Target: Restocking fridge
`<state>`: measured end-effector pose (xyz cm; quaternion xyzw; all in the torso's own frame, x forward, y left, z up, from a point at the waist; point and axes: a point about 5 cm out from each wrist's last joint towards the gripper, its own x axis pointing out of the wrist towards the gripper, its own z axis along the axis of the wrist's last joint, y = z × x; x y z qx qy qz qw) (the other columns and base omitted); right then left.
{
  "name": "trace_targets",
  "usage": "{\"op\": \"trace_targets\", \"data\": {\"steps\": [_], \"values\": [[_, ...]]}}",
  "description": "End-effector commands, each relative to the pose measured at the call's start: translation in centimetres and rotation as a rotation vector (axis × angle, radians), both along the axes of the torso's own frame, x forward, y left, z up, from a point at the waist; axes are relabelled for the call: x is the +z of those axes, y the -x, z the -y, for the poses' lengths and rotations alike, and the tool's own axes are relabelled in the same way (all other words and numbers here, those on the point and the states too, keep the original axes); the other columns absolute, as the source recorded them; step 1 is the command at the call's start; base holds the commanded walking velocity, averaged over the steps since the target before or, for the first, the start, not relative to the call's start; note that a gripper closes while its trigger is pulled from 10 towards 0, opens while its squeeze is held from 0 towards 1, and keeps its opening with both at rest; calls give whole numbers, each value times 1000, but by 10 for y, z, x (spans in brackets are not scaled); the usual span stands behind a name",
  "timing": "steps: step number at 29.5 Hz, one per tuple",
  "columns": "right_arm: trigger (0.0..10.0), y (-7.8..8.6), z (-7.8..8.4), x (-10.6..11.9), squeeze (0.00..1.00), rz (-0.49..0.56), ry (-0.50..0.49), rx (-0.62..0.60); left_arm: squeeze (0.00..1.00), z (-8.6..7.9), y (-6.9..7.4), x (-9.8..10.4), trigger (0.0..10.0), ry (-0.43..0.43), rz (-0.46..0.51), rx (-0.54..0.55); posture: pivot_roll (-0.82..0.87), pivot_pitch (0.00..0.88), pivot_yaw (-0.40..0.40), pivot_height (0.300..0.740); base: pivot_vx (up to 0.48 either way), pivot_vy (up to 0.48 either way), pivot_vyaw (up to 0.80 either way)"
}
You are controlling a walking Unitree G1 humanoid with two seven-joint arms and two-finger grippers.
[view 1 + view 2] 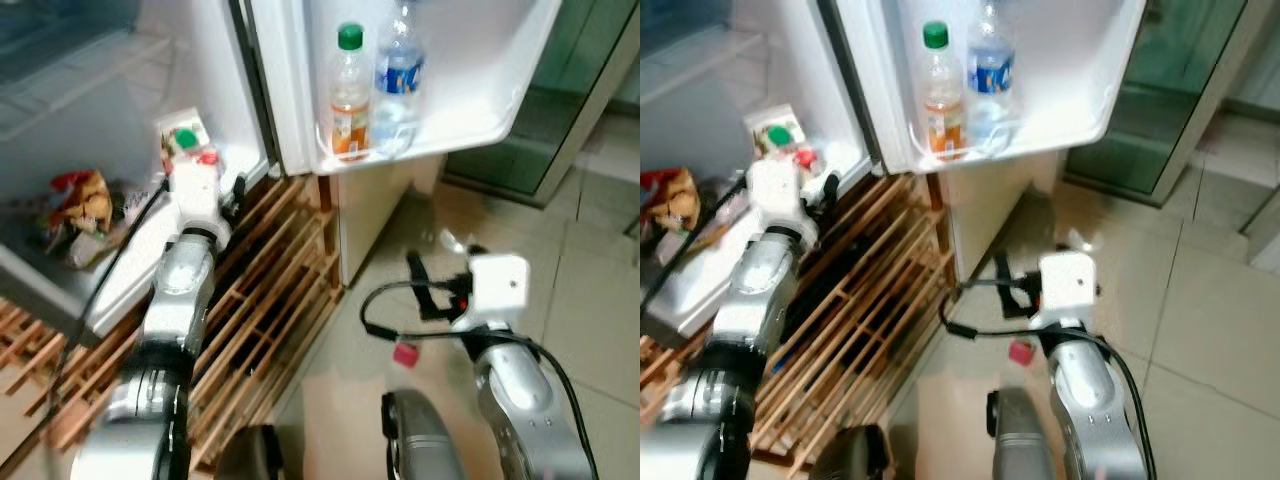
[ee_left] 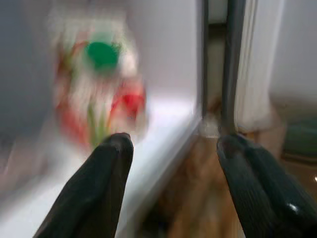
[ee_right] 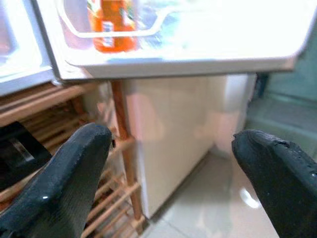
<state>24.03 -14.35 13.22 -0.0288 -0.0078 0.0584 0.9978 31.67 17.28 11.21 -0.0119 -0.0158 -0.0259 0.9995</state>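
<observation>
The left end effector [image 2: 171,163], fingers spread wide and empty, sits just short of one green-capped carton [image 1: 184,135] on the fridge shelf [image 1: 130,270], left of the open door. The wrist view is blurred, so the carton's exact lean is uncertain; a fast or off-centre approach could tip it. Two bottles, one orange [image 1: 350,95] and one clear [image 1: 399,85], stand in the door bin [image 1: 440,140]. The right end effector [image 3: 171,163], wide apart and empty, hangs below the door.
</observation>
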Motion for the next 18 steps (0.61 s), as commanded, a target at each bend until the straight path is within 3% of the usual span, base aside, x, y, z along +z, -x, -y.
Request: {"op": "trace_targets", "data": {"steps": [1,2,4,6,10,18], "values": [[10000,-1,2,-5,400,-7,-21,-21,0,6,14,0,10000,39,-20,-17,-293,0,113,648,0,0,0],[10000,-3,3,-8,404,-16,-32,-29,0,6,18,-2,10000,45,-23,2,-280,0,108,653,0,0,0],[10000,-10,2,-14,408,-32,-51,-27,0,4,7,-1,10000,51,-20,44,-250,0,87,663,0,0,0],[10000,-17,-3,-16,412,-33,-48,-6,0,9,-3,9,10000,0,12,7,-252,0,90,673,0,0,0],[10000,-23,-8,-19,424,-18,-41,8,0,15,1,19,10000,-27,9,-67,-267,0,114,693,0,0,0],[10000,-27,-4,-23,431,-12,-55,-32,0,28,2,10,10000,-16,-35,-135,-292,0,133,728,0,0,0]]}}
